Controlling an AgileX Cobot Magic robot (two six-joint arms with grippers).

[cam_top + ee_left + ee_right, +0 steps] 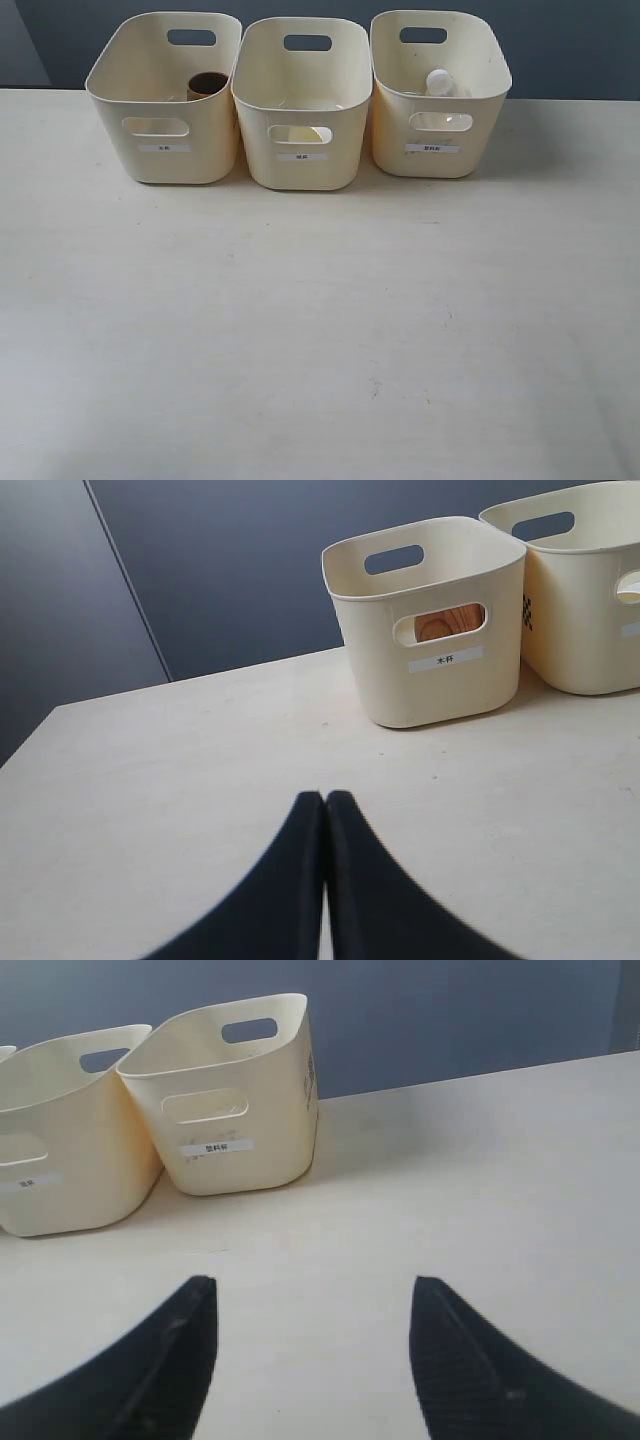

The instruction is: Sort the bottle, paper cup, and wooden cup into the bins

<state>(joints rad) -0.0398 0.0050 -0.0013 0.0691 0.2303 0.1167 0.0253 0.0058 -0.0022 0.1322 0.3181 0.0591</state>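
Note:
Three cream-yellow bins stand in a row at the back of the table. The left bin (165, 110) holds the wooden cup (206, 84), whose grain also shows through the handle cut-out as the wooden cup (448, 623). Something pale shows through the front cut-out of the middle bin (303, 110); I take it for the paper cup (308, 134). The bottle (441, 82) lies in the right bin (438, 100), white cap up. My left gripper (324, 798) is shut on nothing, above bare table. My right gripper (314, 1288) is open and empty, short of the right bin (232, 1100). Neither arm shows in the exterior view.
The pale wooden table (320, 330) stretches in front of the bins. A dark blue-grey wall (560, 45) runs behind them. The table's left edge (28, 742) shows in the left wrist view.

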